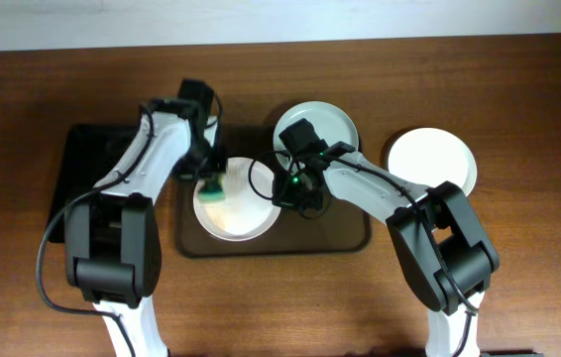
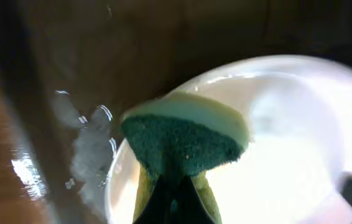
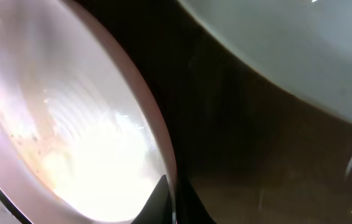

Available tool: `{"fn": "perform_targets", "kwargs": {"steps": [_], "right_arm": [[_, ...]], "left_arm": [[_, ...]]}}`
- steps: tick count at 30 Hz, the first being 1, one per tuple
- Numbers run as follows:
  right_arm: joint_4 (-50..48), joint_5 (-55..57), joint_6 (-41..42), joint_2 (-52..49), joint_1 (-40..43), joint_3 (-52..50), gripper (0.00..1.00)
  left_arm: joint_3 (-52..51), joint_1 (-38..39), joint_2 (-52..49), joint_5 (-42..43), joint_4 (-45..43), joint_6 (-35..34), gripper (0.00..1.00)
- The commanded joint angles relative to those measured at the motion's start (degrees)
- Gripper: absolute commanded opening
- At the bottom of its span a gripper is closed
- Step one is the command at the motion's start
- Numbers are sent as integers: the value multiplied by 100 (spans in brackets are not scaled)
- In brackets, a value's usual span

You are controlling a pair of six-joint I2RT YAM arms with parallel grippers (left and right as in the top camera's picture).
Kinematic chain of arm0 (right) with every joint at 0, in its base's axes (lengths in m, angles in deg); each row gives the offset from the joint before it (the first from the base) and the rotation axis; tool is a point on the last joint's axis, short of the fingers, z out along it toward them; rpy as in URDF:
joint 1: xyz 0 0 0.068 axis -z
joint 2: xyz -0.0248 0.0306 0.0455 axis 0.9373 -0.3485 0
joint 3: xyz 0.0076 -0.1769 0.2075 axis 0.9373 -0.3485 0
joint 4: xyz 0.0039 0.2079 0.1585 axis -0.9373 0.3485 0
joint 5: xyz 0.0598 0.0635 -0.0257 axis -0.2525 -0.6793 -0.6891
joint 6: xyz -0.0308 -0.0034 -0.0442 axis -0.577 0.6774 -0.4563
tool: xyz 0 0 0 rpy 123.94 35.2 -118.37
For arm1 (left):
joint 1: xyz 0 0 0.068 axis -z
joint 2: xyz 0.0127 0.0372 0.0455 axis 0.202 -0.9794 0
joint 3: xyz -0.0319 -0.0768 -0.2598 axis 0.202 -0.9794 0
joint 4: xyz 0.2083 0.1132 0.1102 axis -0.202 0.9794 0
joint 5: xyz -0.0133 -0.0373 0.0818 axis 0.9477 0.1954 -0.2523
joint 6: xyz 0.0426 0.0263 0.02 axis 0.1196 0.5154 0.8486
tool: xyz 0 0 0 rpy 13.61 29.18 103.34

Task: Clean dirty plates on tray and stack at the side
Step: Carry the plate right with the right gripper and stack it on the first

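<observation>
As sponge point(image 2: 185, 146) meets plate point(image 1: 238, 224), rim seemingly pinched

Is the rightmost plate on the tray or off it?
Off. The rightmost plate lies on the bare table, right of the tray and apart from its rim.

I see bare tray point(image 1: 335, 233) floor right of the front plate point(image 1: 231, 213), though my right arm point(image 1: 380, 193) crosses just behind it. The left arm point(image 1: 152, 149) overhangs the black tray point(image 1: 74, 164). The table point(image 1: 528, 258) lies open beyond the side plate point(image 1: 431, 159).
</observation>
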Motion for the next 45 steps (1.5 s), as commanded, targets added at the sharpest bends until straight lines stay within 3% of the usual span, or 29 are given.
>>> {"fn": "perform_targets", "kwargs": {"steps": [1,10,19,28,36,45], "right_arm": [[160,-155,-330,149,-11,20,4],[1703,2463,-490,2055,-431,20,4],[3147,5184,-446,2170,-568,417,4],[3668,8636,-446,2168,-1838,844,4],[3668,9237,-442,2168,-2514,844,4],[3672,9121,-170,2168,-2529,844,4]], "left_arm": [[909,-39,17,4,-90,273,1],[887,-96,-92,-13,-216,269,0],[887,-96,-162,131,-208,271,0],[887,-96,-162,131,-205,271,0],[887,-96,-162,131,-205,271,0],[887,-96,-162,131,-205,271,1]]}}
